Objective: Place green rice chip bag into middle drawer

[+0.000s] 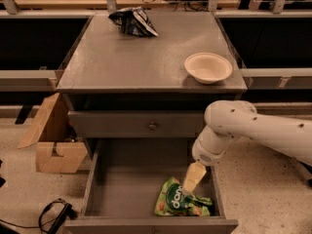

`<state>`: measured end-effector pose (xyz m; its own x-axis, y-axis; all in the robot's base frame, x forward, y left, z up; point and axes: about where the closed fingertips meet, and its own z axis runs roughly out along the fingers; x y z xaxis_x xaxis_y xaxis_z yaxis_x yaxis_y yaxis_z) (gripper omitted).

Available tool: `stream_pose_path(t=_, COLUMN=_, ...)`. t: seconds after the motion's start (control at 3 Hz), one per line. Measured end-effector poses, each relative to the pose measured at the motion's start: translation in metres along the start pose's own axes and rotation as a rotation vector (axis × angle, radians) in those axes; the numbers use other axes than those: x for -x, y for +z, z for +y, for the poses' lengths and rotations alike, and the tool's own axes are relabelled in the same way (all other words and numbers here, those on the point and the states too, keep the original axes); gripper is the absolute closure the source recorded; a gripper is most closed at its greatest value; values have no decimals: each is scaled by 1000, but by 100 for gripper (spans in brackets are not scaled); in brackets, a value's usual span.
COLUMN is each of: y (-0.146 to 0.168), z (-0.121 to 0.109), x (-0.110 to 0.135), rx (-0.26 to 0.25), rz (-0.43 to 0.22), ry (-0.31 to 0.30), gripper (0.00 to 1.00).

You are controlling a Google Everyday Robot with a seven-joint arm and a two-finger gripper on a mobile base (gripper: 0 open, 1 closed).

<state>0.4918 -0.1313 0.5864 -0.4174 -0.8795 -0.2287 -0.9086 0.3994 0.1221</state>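
Note:
The green rice chip bag (178,200) lies flat on the floor of the open middle drawer (126,184), at its front right corner. My gripper (193,178) hangs from the white arm (243,128) that reaches in from the right. It points down just above the bag's upper edge, open and holding nothing. Its cream fingers (194,174) stand close over the bag.
A shut upper drawer with a round knob (153,126) sits above the open one. On the cabinet top are a black-and-white foil bag (132,21) and a cream bowl (208,67). A cardboard box (52,141) and a black cable (54,213) are on the floor at left.

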Motion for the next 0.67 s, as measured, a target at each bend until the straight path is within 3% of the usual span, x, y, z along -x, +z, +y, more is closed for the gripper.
stream_pose_path(t=0.33, y=-71, z=3, x=-6, rx=-15, rz=-21, ry=-73, gripper=0)
stream_pose_path(t=0.67, y=-181, z=14, x=-30, rx=-47, rz=21, ry=-128, gripper=0)
